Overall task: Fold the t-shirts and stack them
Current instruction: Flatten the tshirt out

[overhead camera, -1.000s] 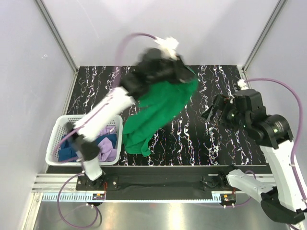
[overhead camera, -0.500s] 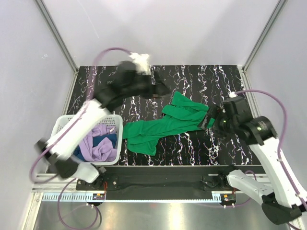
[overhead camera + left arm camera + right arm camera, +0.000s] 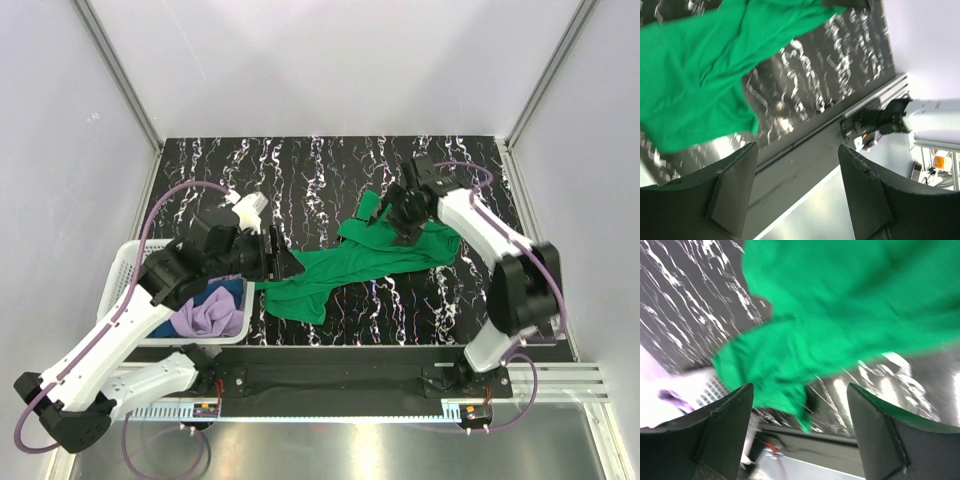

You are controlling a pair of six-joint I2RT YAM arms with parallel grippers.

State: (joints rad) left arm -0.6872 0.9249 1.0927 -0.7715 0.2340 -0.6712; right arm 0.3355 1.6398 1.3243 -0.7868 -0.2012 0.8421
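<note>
A bright green t-shirt (image 3: 360, 262) lies crumpled and stretched across the middle of the black marbled table. My left gripper (image 3: 290, 263) hovers open by the shirt's left end, beside the basket. In the left wrist view the green t-shirt (image 3: 695, 75) sits beyond the empty left gripper (image 3: 797, 190). My right gripper (image 3: 398, 222) hangs open over the shirt's upper right part. Green cloth (image 3: 840, 305) fills the right wrist view above the empty right gripper (image 3: 800, 425). The lilac t-shirt (image 3: 205, 315) and the dark blue t-shirt (image 3: 228, 290) lie bunched in the basket.
The white lattice basket (image 3: 232, 338) stands at the table's left front corner, partly under my left arm. A metal rail (image 3: 340, 385) with the arm bases runs along the near edge. Grey walls enclose the table on three sides.
The left gripper let go of the green t-shirt and swung from the table's back to the basket side. The shirt dropped onto the table. My right arm moved from the right over the shirt.
</note>
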